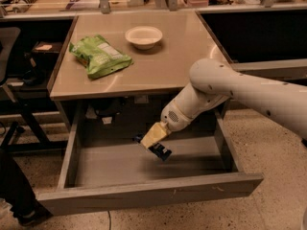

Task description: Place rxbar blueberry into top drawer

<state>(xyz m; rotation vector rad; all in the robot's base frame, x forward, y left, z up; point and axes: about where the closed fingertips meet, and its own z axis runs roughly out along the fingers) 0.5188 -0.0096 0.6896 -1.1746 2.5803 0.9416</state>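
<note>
The gripper (153, 138) hangs inside the pulled-out top drawer (144, 196), below the front edge of the tabletop and a little right of that edge's middle. Its pale tan fingers (154, 133) are closed across the rxbar blueberry (161, 152). The dark navy bar sticks out on both sides of them, one end toward the drawer's left wall and the other lower, toward the front panel. The bar is tilted and sits low over the grey drawer floor near its middle, with a shadow under it; whether it touches the floor I cannot tell. The white arm (240, 87) comes in from the right, passes the tabletop's front right corner and slopes down under the front edge into the drawer. The drawer stands fully open in front of the table (182, 56), nearly as wide as the tabletop, its low side walls running back under the front edge. On the tabletop, a crinkled green chip bag (100, 56) lies near the left edge. A small white bowl (144, 36) stands near the middle, closer to the back edge, well apart from the bag.
</note>
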